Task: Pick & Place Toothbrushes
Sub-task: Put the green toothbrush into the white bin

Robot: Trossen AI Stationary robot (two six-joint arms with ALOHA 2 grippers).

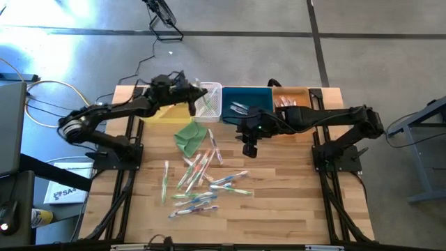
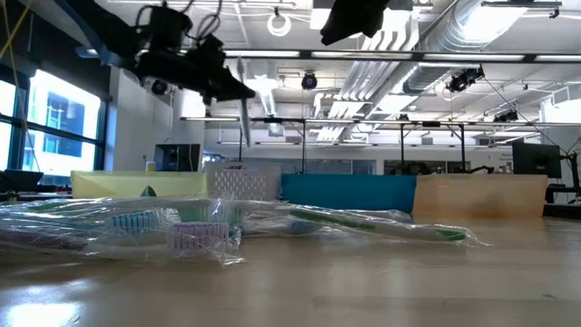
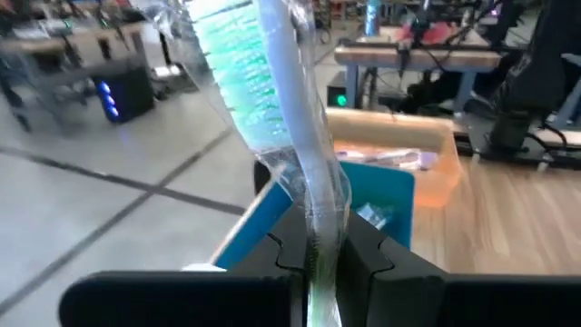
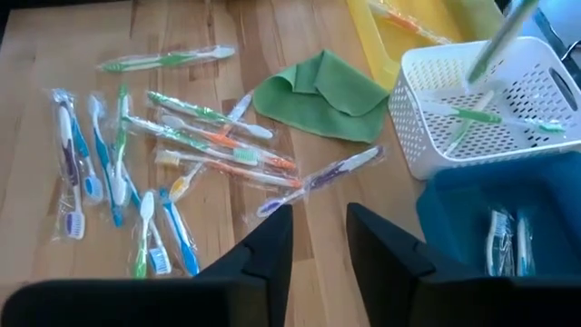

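Two arms over the wooden table (image 1: 279,209), four bins in a row along its far edge. Left to right: the yellow bin (image 1: 164,113), partly under the left arm; the white perforated basket (image 1: 211,102); the blue bin (image 1: 247,96); the orange bin (image 1: 293,95).

Left gripper (image 1: 191,101) is raised at the near-left edge of the white basket, its fingers (image 3: 281,250) clamped on a green toothbrush (image 3: 272,100) in a clear wrapper; the brush hangs roughly upright below the gripper in the low view. Green toothbrushes already lie inside the white basket, an orange one in the yellow bin, blue-and-white ones in the blue bin.

A folded green cloth (image 1: 191,135) lies flat on the table just in front of the yellow bin and white basket.

The pile of loose wrapped toothbrushes (image 1: 202,183) is spread on the table's middle, nearer the front than the cloth; green, orange, blue-white and purple handles show, several overlapping.

Right gripper (image 1: 249,148) hovers above the table in front of the blue bin, right of the cloth, fingers (image 4: 272,250) apart with nothing between them.
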